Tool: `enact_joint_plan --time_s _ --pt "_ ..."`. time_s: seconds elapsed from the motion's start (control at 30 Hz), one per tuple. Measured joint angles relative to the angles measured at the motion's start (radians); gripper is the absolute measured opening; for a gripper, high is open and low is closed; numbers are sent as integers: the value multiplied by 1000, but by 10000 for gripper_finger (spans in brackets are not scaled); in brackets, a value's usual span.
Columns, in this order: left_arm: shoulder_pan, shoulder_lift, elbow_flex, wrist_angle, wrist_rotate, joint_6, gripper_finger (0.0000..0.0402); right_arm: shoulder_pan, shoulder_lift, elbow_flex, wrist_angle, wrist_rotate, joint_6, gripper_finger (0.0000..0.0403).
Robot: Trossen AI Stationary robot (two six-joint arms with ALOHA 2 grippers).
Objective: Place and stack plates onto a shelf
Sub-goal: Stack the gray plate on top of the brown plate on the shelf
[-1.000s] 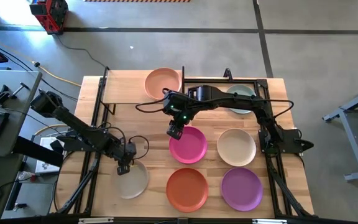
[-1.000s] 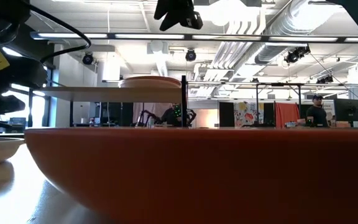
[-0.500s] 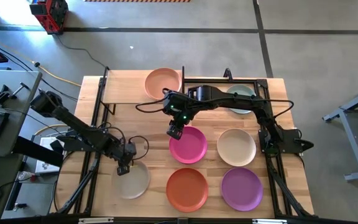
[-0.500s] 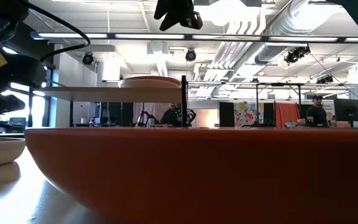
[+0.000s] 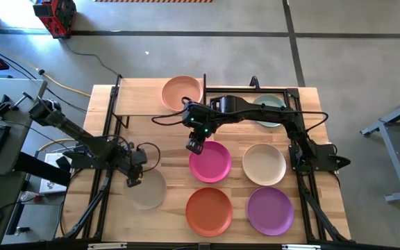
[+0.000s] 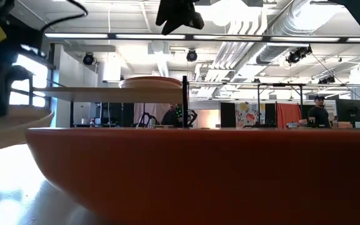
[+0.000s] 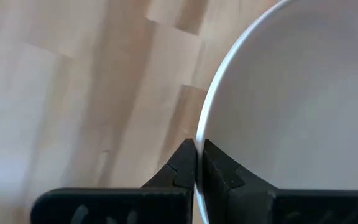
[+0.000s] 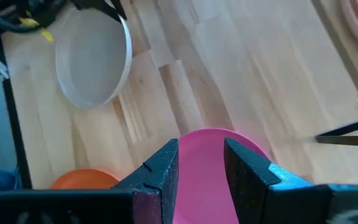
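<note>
My left gripper [image 5: 132,179] is shut on the beige-grey plate [image 5: 149,189] at the table's near left; in the low view this plate [image 6: 11,125] floats above the tabletop. My right gripper [image 5: 195,146] is open and hovers over the far-left rim of the magenta plate [image 8: 213,155], well above it in the low view [image 6: 180,15]. The peach plate [image 5: 181,92] rests flat on the shelf [image 5: 139,99]. Lying flat on the table are the pale green [image 5: 271,111], cream [image 5: 264,164], orange [image 5: 209,211] and purple [image 5: 270,210] plates. My left gripper pinches the beige-grey plate's rim [image 7: 199,134] between its two fingers [image 7: 182,165], one finger inside the plate and one outside. The hold is on the plate's far-left edge [image 5: 136,182], taken from above at a slant. The plate is lifted clear of the table and slightly tilted.
The shelf's left half [image 5: 130,97] is bare wood; its thin black post [image 6: 184,100] stands beside the peach plate [image 6: 152,82]. The orange plate [image 6: 199,169] fills the low view's foreground. Bare tabletop [image 5: 162,135] lies between shelf and plates. A person [image 6: 318,109] stands far back.
My left gripper has risen and shifted a little toward the far-left, keeping its hold on the rim. The beige-grey plate has come up off the table with it and now hangs clear, slightly tilted. The right arm has kept still.
</note>
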Motion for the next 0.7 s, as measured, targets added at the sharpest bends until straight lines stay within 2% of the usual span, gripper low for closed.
enact_joint_plan --time_s 0.23,0.37,0.53,0.7 --pt "0 -59 96 -165 -115 -38 1 1 0 0 2 53 0 150" --pt "2 -69 170 -240 -233 -71 0 1 0 0 35 96 0 171" --pt "51 -71 254 -298 -389 -98 0 1 0 0 129 121 -23 177" --pt "121 -71 306 -298 -458 -89 0 1 0 0 210 151 -51 177"
